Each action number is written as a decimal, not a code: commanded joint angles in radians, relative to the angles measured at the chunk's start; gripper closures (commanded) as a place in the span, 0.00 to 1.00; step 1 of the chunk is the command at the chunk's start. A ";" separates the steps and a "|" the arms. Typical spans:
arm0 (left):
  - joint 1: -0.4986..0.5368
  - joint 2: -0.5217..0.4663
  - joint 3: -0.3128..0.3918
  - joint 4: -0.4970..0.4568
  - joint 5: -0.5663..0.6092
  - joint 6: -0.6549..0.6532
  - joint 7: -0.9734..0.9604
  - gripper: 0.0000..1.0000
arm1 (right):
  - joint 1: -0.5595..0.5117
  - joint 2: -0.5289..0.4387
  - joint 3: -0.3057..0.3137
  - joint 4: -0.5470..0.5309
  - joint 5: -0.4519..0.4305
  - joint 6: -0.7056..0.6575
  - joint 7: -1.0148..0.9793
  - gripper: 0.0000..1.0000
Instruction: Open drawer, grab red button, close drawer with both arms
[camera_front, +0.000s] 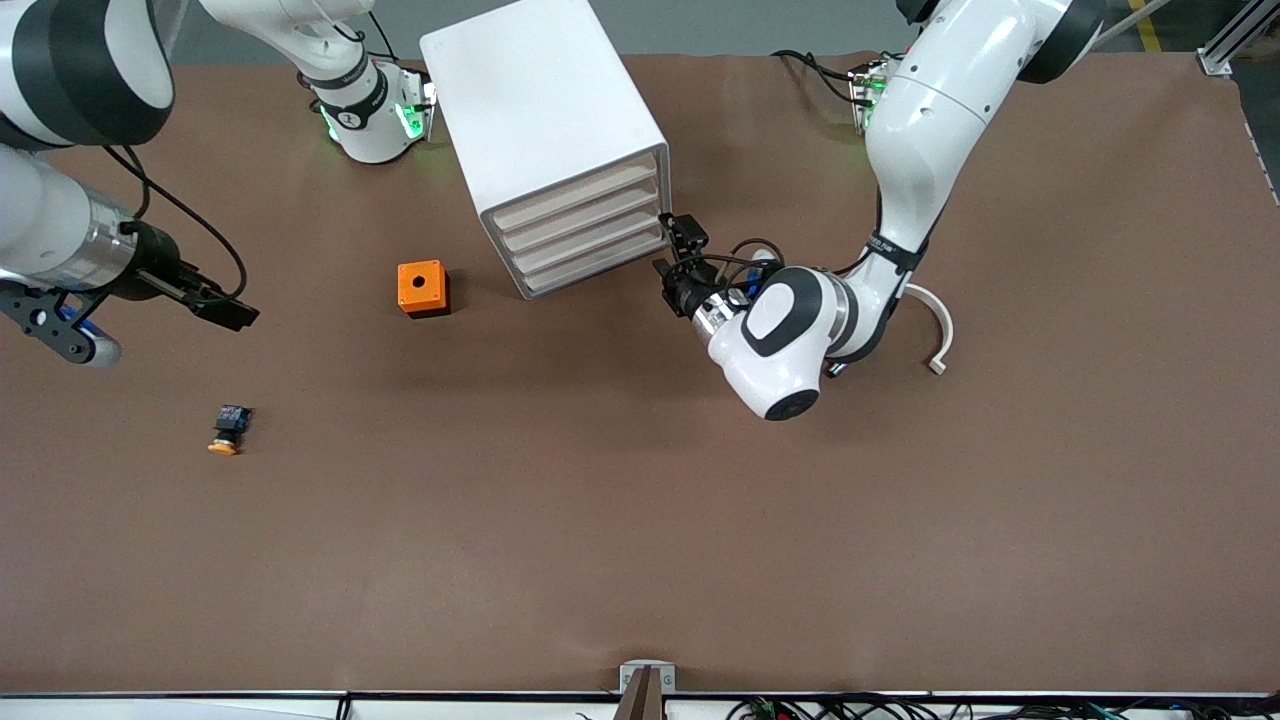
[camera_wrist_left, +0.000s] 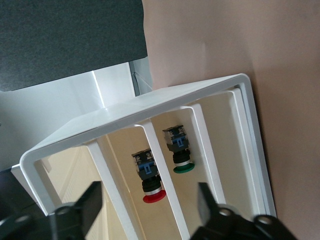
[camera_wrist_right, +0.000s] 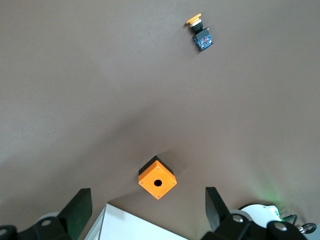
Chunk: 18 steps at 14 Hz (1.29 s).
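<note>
The white cabinet (camera_front: 540, 110) stands near the robots' bases, and its four beige drawer fronts (camera_front: 590, 235) all sit flush. My left gripper (camera_front: 674, 251) is open at the front corner of the cabinet toward the left arm's end, level with the lower drawers and touching nothing. In the left wrist view my left gripper (camera_wrist_left: 147, 210) faces the cabinet's white ribbed frame (camera_wrist_left: 150, 102). Between the ribs lies the button (camera_wrist_left: 152, 182) with its red cap, and beside it a green-capped one (camera_wrist_left: 181, 155). My right gripper (camera_front: 225, 312) is open and empty, over the table at the right arm's end (camera_wrist_right: 148, 207).
An orange box with a hole (camera_front: 422, 287) sits beside the cabinet toward the right arm's end and also shows in the right wrist view (camera_wrist_right: 157, 177). An orange-yellow capped button (camera_front: 228, 430) lies nearer the front camera (camera_wrist_right: 200, 32). A white curved strip (camera_front: 940, 335) lies by the left arm.
</note>
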 joint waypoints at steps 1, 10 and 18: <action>-0.015 0.038 0.002 0.026 -0.029 -0.017 -0.034 0.52 | 0.022 -0.004 -0.006 -0.001 0.010 -0.002 0.054 0.00; -0.073 0.079 0.001 0.014 -0.034 -0.017 -0.071 0.54 | 0.077 -0.005 -0.006 -0.018 0.010 0.004 0.166 0.00; -0.093 0.087 -0.037 -0.010 -0.035 -0.065 -0.103 0.54 | 0.135 -0.005 -0.008 -0.038 0.009 0.042 0.266 0.00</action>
